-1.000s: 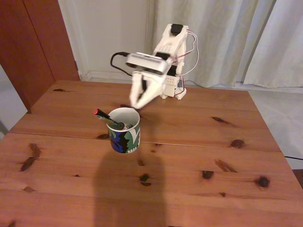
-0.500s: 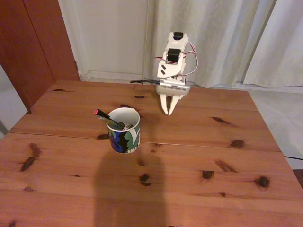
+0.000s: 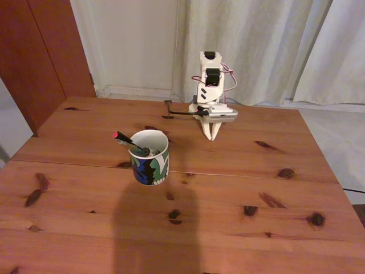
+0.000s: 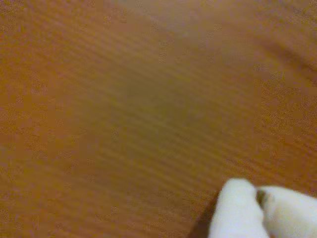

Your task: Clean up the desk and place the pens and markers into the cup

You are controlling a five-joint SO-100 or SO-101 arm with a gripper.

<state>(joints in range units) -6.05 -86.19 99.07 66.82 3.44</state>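
The patterned cup (image 3: 150,157) stands left of centre on the reddish-brown desk (image 3: 228,188). A black pen with a red tip (image 3: 126,141) leans out of it to the left, and other pens lie dark inside it. The white arm is folded back at the far edge, and its gripper (image 3: 211,137) points straight down at the wood, right of and behind the cup, shut with nothing between its fingers. In the wrist view the white fingertips (image 4: 247,210) are pressed together just above blurred wood grain (image 4: 124,109).
A black cable (image 3: 177,112) lies on the desk by the arm's base. Curtains and a wall stand behind the far edge, and a dark wooden door is at the left. A shadow falls across the front middle of the desk.
The arm has swung away from above the cup, back to its base, and folded upright. The gripper was shut near the cup and is shut now, pointing down at the wood.
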